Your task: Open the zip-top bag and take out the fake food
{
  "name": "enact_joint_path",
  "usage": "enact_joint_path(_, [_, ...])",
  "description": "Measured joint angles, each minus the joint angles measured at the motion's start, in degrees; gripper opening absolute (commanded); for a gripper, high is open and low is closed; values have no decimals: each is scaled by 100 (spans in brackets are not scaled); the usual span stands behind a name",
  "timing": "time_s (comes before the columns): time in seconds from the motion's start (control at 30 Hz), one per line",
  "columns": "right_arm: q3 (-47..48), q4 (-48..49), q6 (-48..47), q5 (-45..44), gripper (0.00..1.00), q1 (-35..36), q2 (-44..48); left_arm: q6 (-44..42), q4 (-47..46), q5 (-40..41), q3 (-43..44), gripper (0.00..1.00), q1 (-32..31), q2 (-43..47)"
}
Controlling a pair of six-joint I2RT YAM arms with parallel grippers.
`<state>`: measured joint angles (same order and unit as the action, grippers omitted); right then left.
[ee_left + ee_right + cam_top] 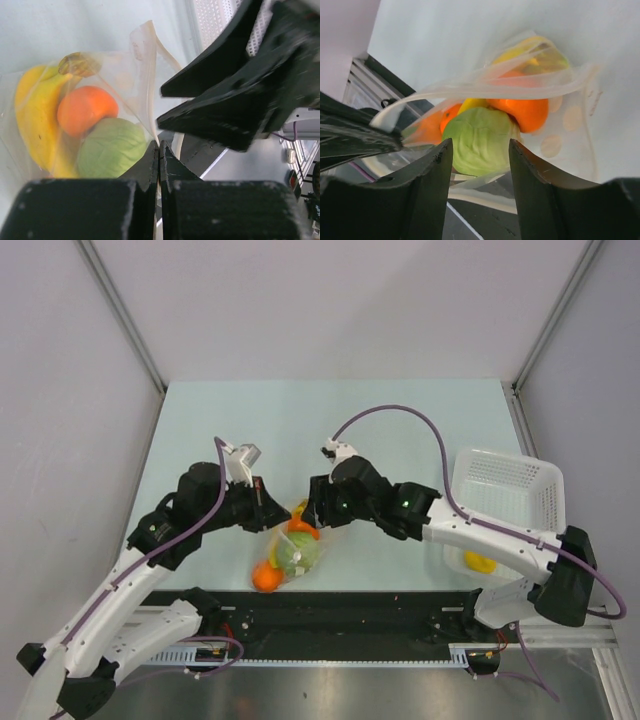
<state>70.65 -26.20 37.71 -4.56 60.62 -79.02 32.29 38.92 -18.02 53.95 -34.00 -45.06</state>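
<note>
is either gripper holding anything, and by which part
The left gripper pinches the zip-top bag by its zip edge; the right gripper is open, gripping nothing.

A clear, crinkly soft-plastic zip-top bag point(131, 75) shows glossy, smooth plastic fake food point(87, 110); the right claw point(479, 147) is matt black, the tabletop point(300, 420) smooth and pale, the basket point(500, 485) white perforated plastic.

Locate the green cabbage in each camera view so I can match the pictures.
Top external: the green cabbage sits just below centre.
Left wrist: lower left, under a round orange.
Right wrist: centre of the picture.
Shared landmark: the clear zip-top bag that holds it, seen in all three views.
</note>
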Motion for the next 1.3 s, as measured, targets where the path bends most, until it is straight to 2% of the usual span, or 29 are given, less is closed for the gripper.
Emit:
enact_joint_path(0.07, [-142,146,-52,129,57,42,-127,-63,-22,-4,0,0,0,-24])
enact_joint_path(0.1, [-179,179,-81,210,63,70,-219,-109,-31,-13,7,0,0,-66])
enact_joint_path(0.27, [-422,437,-227,562,76,179,-417,-254,-90,-103,114,0,0,-358])
enact_joint_path(0.4, [-752,754,-334,772,91,190,-417,-284,-138,-214,136,0,0,-476])
enact_joint_path(0.5, [-916,901,-417,820,98,173,-426,-275,-155,-350,136,0,-2,-522])
enact_joint_path(0.6, [-960,999,-551,870,100,173,-483,-278,-177,-435,136,0,-2,-542])
enact_joint_path(1.03, [-1460,2090,-1036,1311,99,87,-693,-295,-151,-404,136,0,26,-752])
enact_joint_path(1.1, [-1510,2225,-1040,1344,96,85,-739,-299,-142,-380,136,0,33,-774])
enact_joint_path(1.2, [-1556,2481,-1036,1355,79,66,-813,-293,-144,-328,136,0,72,-807])
enact_joint_path(1.23, [-1585,2566,-1032,1355,64,68,-820,-291,-149,-317,136,0,72,-811])
enact_joint_path(1.3, [-1641,2688,-1047,1335,61,72,-820,-284,-153,-313,136,0,72,-817])
